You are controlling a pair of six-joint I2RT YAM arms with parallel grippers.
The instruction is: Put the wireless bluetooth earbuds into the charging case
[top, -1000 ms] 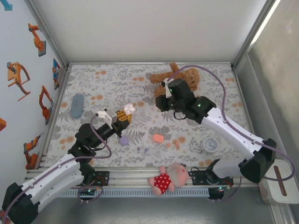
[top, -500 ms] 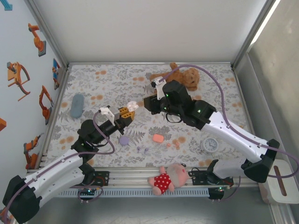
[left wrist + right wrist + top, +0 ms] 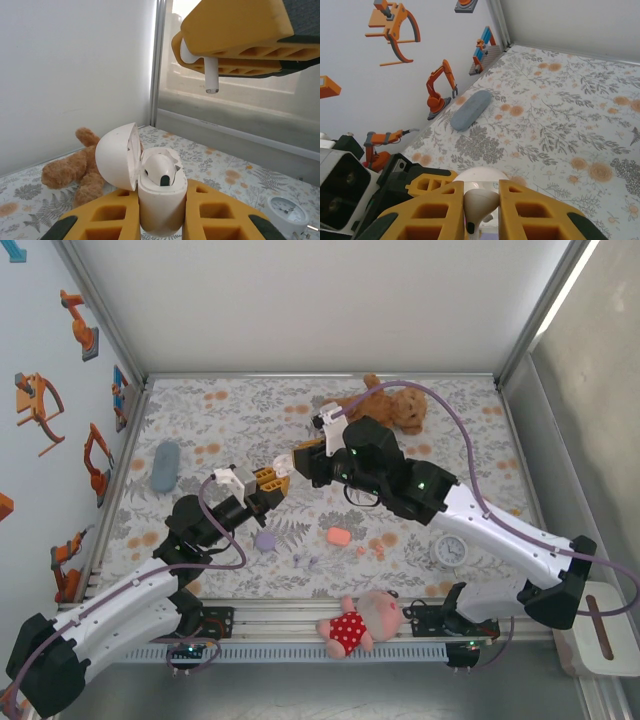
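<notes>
My left gripper (image 3: 161,200) is shut on a white charging case (image 3: 160,210), held upright with its lid (image 3: 117,155) swung open to the left. One white earbud (image 3: 159,170) sits in the case. My right gripper (image 3: 481,210) is shut on a second white earbud (image 3: 480,200), stem pointing down. This held earbud (image 3: 211,77) hangs above and to the right of the open case, apart from it. In the top view the two grippers (image 3: 278,476) (image 3: 300,456) meet over the mat's middle. Tiny lilac buds (image 3: 305,561) and orange-pink buds (image 3: 372,550) lie on the mat.
A lilac case (image 3: 265,540) and a coral case (image 3: 338,536) lie on the floral mat below the grippers. A brown teddy bear (image 3: 385,405) is at the back, a grey-blue pouch (image 3: 165,466) at left, a small clock (image 3: 449,550) at right, a pig doll (image 3: 362,620) at the front rail.
My right arm has swung left from beside the teddy bear, bringing its earbud over the case. The left gripper has stayed almost still with the case.
</notes>
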